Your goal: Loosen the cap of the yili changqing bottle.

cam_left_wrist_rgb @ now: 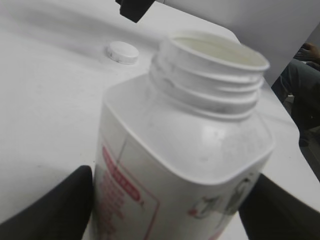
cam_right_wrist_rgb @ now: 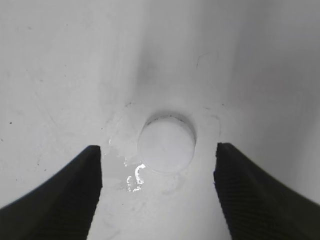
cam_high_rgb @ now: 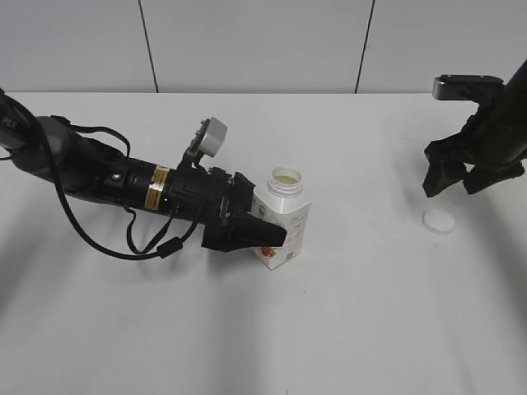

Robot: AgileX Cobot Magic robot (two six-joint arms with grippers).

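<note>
My left hand [cam_high_rgb: 262, 234] flanks the yili changqing bottle [cam_high_rgb: 282, 218], fingers [cam_left_wrist_rgb: 55, 210] spread at its sides; I cannot tell whether they touch it. The bottle stands uncapped mid-counter [cam_high_rgb: 346, 329]. Well to the right, the cap [cam_high_rgb: 438, 221] lies flat beneath my right hand [cam_high_rgb: 457, 177], which is wide open and holds nothing.

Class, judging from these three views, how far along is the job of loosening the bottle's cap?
Done: the cap lies on the table, off the bottle, whose threaded neck is bare. In hand: the left hand straddles the bottle; the right hand hangs open over the cap. Left: seemingly nothing.
</note>
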